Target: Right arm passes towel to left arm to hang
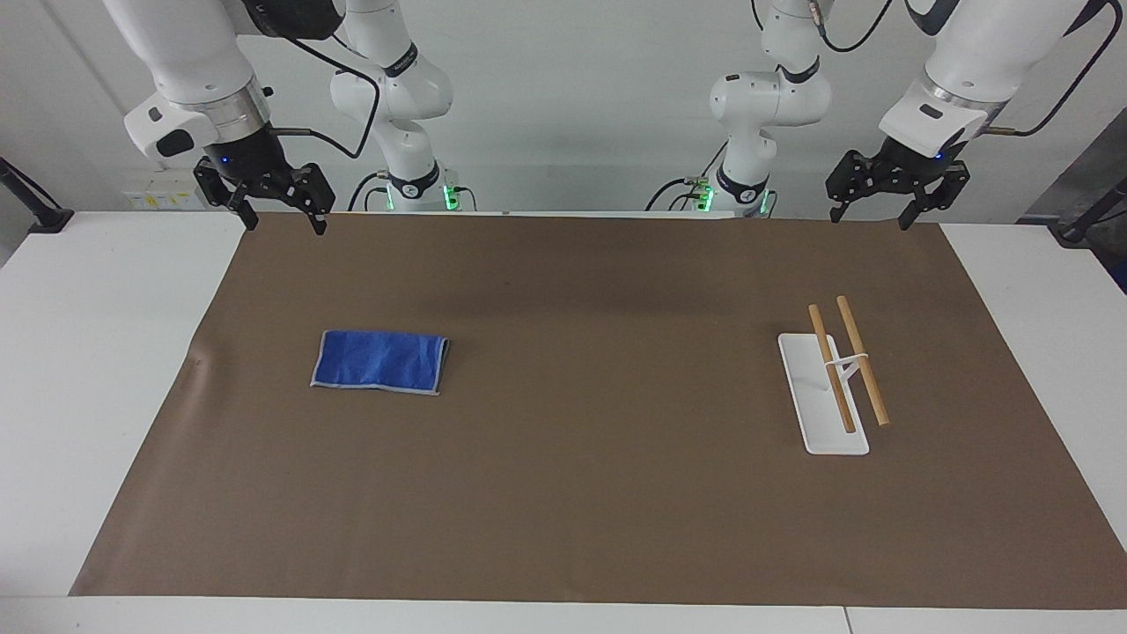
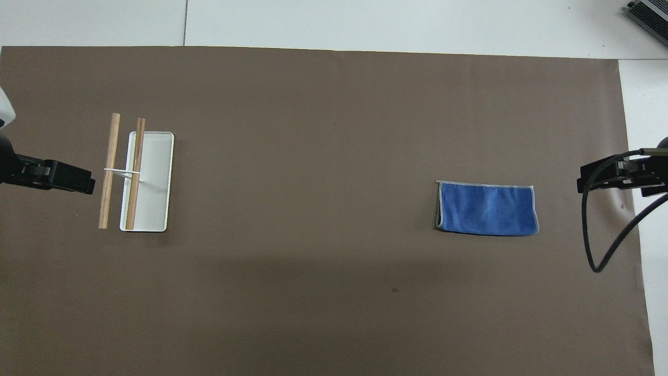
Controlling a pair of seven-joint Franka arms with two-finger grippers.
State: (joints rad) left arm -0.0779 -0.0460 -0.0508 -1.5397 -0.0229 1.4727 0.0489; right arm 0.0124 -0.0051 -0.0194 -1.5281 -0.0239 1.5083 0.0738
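The towel [image 1: 379, 361] is a folded bright-blue cloth with pale-grey edging. It lies flat on the brown mat [image 1: 581, 493] toward the right arm's end of the table, and also shows in the overhead view [image 2: 488, 209]. My right gripper [image 1: 283, 224] hangs open and empty, raised over the mat's edge at that end, apart from the towel; the overhead view shows it too [image 2: 600, 177]. My left gripper [image 1: 869, 220] waits open and empty, raised over the mat's edge at the left arm's end [image 2: 78, 183].
A small rack [image 1: 847, 365] with two wooden bars on a white base plate [image 1: 806, 387] stands on the mat toward the left arm's end [image 2: 136, 172]. White table surface [image 1: 97, 370] borders the mat. A black cable [image 2: 600, 250] hangs from the right arm.
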